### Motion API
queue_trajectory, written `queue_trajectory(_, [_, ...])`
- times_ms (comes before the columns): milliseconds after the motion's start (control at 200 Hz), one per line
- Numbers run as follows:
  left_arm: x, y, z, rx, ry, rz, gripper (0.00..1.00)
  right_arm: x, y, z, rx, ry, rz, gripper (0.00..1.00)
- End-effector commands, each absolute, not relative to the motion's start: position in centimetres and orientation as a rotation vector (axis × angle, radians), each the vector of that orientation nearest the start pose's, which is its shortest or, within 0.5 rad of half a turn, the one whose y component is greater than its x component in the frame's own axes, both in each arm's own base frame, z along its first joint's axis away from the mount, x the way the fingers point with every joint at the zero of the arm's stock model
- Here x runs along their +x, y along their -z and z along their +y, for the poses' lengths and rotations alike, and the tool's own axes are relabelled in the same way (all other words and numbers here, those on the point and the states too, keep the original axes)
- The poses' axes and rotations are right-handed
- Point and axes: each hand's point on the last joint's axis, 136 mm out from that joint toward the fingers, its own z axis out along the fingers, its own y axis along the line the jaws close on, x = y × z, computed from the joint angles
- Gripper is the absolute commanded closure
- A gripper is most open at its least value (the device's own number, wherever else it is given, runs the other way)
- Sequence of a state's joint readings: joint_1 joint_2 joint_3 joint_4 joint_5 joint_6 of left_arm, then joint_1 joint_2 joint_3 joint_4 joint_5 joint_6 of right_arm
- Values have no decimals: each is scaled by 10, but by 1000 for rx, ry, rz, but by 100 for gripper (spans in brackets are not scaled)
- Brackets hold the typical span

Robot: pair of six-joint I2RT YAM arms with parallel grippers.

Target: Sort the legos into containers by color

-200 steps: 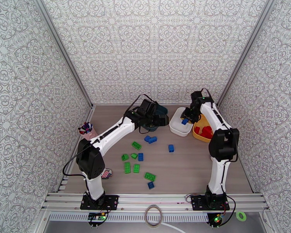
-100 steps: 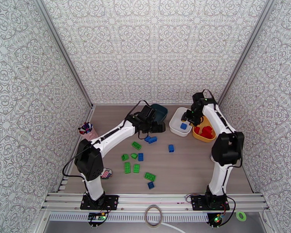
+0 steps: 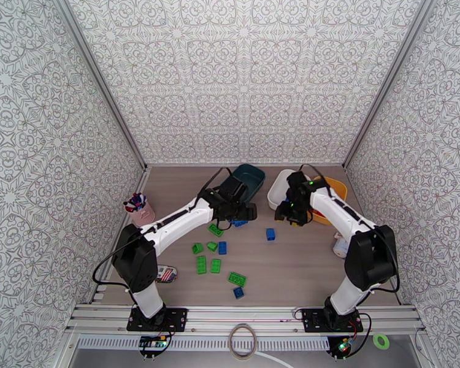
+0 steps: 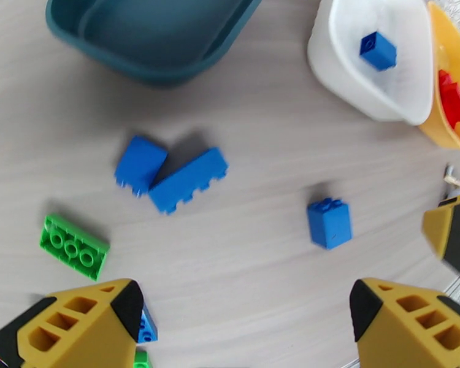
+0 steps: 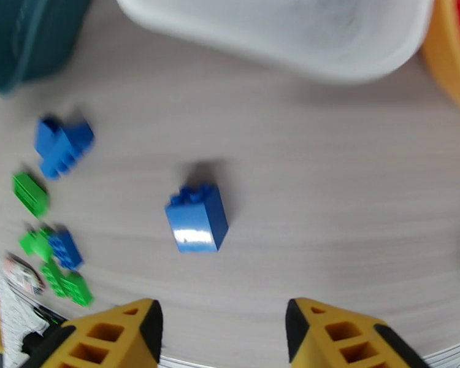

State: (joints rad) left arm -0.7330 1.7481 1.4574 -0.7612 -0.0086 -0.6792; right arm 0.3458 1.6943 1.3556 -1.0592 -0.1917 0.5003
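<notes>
My left gripper (image 3: 241,213) hangs open just in front of the teal bin (image 3: 249,175). Under it lie two touching blue bricks (image 4: 188,180) and a green brick (image 4: 73,246). Open too, my right gripper (image 3: 289,214) hovers in front of the white bin (image 3: 278,190), over a lone blue brick (image 5: 197,218). One blue brick (image 4: 378,50) rests in the white bin (image 4: 352,87). Red bricks (image 4: 454,99) lie in the yellow bin (image 4: 441,127). Several green bricks (image 3: 201,265) and two blue ones (image 3: 222,247) are scattered nearer the arms.
A pink cup of pens (image 3: 138,207) stands at the left edge, and a printed pouch (image 3: 167,275) lies by the left arm's base. A small white object (image 3: 340,246) sits near the right arm. Patterned walls close in on three sides.
The right gripper let its blue brick go into the white bin, then swung down and left over the table. The left gripper drew back from the teal bin toward the blue bricks.
</notes>
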Motion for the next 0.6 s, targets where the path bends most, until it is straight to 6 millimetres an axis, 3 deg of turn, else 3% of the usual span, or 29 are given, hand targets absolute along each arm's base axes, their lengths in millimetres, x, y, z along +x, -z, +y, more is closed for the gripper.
queue_trajectory(0, [312,-147,-285,25,424,2715,6,308,-106,152,171,-345,3011,39])
queue_trajectory(260, [287,-125,-277,-35,405,2756,7,293,-76,170,78,-290,3086,39])
queue_trajectory(595, [277,-116,-268,-102,415,2762,7,302,-53,182,9,-172,3147,41])
